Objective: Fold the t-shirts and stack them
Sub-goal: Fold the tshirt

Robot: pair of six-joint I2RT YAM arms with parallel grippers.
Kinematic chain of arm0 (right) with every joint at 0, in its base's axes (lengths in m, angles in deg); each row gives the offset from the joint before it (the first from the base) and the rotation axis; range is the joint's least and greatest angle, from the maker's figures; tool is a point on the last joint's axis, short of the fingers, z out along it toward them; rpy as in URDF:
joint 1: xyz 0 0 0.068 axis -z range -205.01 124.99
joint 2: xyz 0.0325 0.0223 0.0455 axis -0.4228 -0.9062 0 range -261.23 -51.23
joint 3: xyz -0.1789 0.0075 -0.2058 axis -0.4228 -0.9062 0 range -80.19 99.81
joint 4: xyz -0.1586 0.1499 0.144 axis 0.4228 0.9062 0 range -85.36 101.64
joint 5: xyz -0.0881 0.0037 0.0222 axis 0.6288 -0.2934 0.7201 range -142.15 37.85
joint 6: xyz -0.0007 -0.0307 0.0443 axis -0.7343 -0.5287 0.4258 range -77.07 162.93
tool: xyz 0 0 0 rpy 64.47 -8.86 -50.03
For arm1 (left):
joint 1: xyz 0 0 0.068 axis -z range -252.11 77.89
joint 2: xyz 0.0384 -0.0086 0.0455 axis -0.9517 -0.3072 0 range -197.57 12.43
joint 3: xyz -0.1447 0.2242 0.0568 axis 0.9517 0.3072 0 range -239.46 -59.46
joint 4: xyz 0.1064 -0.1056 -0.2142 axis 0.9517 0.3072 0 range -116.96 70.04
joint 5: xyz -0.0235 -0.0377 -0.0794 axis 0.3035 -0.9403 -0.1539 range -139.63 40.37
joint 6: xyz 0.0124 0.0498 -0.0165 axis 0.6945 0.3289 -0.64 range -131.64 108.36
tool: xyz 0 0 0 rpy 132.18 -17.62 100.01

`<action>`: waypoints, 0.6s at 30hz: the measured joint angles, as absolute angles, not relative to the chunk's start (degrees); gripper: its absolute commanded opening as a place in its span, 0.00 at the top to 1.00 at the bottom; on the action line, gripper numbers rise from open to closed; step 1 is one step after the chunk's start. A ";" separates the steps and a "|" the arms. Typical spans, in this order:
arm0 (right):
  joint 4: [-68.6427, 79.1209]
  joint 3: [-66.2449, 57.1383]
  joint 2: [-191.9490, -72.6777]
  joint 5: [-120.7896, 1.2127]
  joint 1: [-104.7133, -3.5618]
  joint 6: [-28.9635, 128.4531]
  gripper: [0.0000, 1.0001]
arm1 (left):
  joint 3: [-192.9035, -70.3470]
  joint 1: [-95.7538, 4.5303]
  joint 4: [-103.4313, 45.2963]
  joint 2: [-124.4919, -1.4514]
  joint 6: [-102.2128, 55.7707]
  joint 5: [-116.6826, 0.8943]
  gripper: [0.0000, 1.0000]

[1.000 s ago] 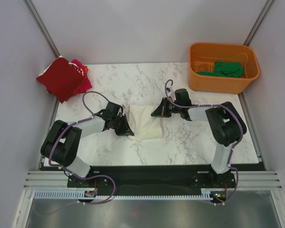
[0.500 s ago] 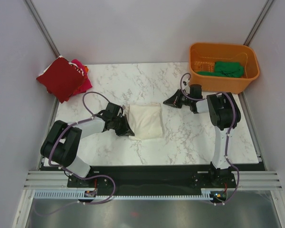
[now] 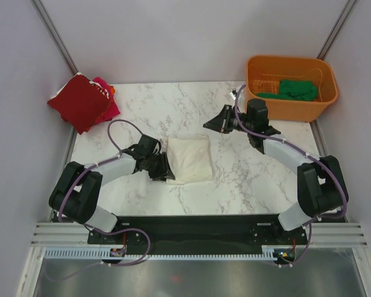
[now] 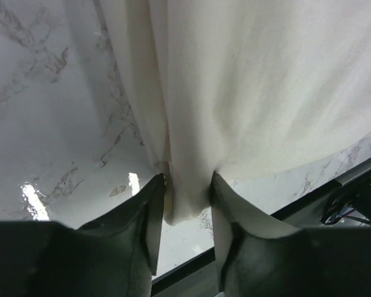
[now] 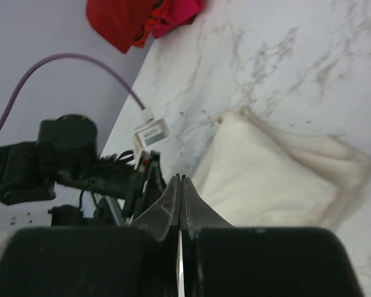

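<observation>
Closing on the near-left edge of the folded cream-white t-shirt (image 3: 190,158) mid-table, the left gripper (image 3: 164,168) is not yet clamped on it. The right gripper (image 3: 210,123) hovers beyond the shirt, fingers pressed together, empty. The dark red t-shirt (image 3: 77,99) sits at the far-left corner.

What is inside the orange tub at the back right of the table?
A crumpled green t-shirt lies in the orange tub, toward its right side. Bare orange floor shows at the tub's left. Whether anything lies under the green cloth cannot be seen, because the cloth covers it.
</observation>
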State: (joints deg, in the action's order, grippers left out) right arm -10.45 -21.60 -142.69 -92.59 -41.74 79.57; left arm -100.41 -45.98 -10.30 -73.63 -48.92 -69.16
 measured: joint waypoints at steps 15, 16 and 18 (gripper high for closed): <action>-46.05 -42.69 -165.27 -102.91 -51.32 98.48 1.00 | -101.21 -45.39 -9.05 -74.59 -48.87 -68.75 0.87; -47.80 -43.46 -165.91 -103.13 -50.90 98.87 1.00 | -101.21 -45.37 -9.05 -74.59 -48.87 -68.75 0.88; -52.54 -44.90 -167.59 -103.85 -50.05 100.29 1.00 | -101.21 -45.35 -9.07 -74.57 -48.87 -68.75 0.87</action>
